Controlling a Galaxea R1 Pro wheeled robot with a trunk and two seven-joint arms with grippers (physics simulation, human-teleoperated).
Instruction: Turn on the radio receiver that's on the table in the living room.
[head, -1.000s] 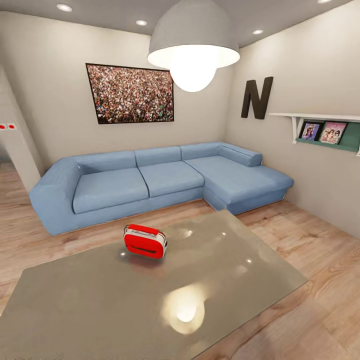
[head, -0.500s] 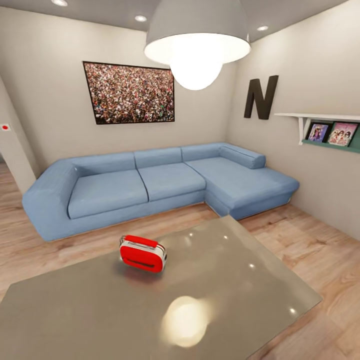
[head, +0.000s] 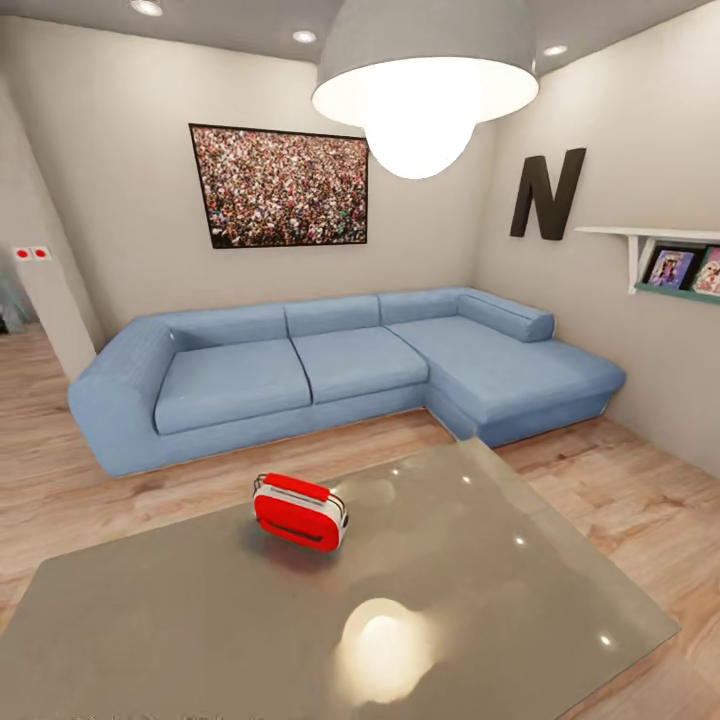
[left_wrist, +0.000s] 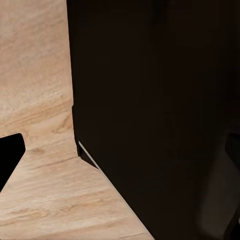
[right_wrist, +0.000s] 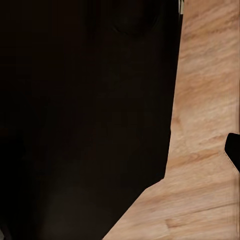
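In the head view, the radio receiver (head: 299, 512) stood on the glossy grey desk (head: 480, 600), toward the far left portion of the top and close to the far edge, with the light-blue sofa (head: 340, 375) beyond it. A crowd picture (head: 279, 186), a black letter N (head: 547, 194) and a grey dome lamp (head: 424, 50) confirmed the living room; the lamp's glare reflected off the desk top just nearer than the receiver. The receiver appeared to be a small, rigid, light unit with a smooth casing; on so polished a surface it would probably slide under a sideways push, so any press on a control should be directed downward or braced. The thick red handle across its top looked like the weakest part and a poor place to grip; the whitish body sides seemed the better hold. The switch position could not be made out. In the left wrist view, a large dark mass stood over the wooden floor (left_wrist: 35, 75); how far that pincer was open could not be determined. In the right wrist view, a similar dark mass stood beside the wooden floor (right_wrist: 210, 100), and that pincer's opening and contents likewise could not be determined.
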